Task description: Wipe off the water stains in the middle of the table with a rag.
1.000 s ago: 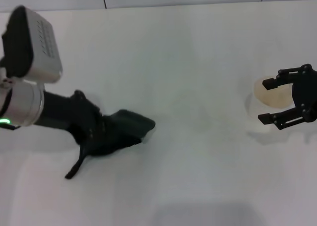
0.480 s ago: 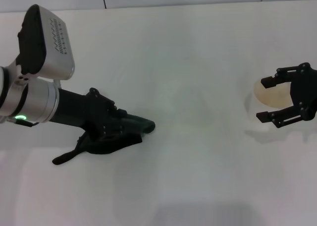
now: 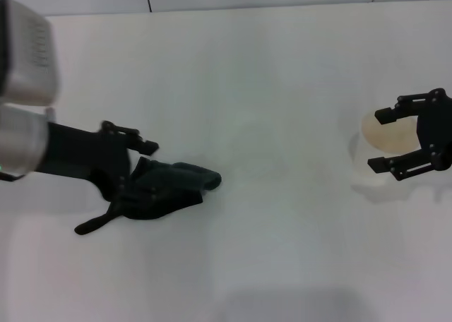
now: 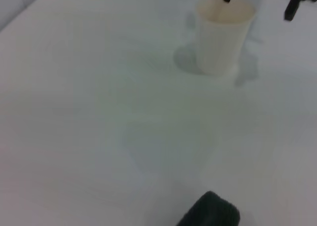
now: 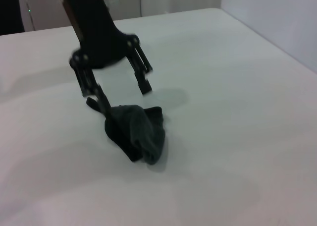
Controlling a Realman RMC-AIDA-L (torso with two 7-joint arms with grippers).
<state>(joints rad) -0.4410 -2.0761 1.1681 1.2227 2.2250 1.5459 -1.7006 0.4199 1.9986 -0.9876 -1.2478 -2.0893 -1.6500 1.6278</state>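
The white cup [image 3: 385, 149] is standing on the table [image 3: 282, 75], right gripper [image 3: 413, 145] open above it. Well left of the cup, the open left gripper [image 3: 141, 170] is straddling the rag [image 3: 166, 191].

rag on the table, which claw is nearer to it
Left. The left claw is open right over the rag, one finger at its edge. The right claw is far across the table, above the paper cup.

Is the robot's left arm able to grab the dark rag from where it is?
Probably yes. The left gripper is open and right over the rag, which lies on the table with nothing in between. The right gripper is away by the cup.
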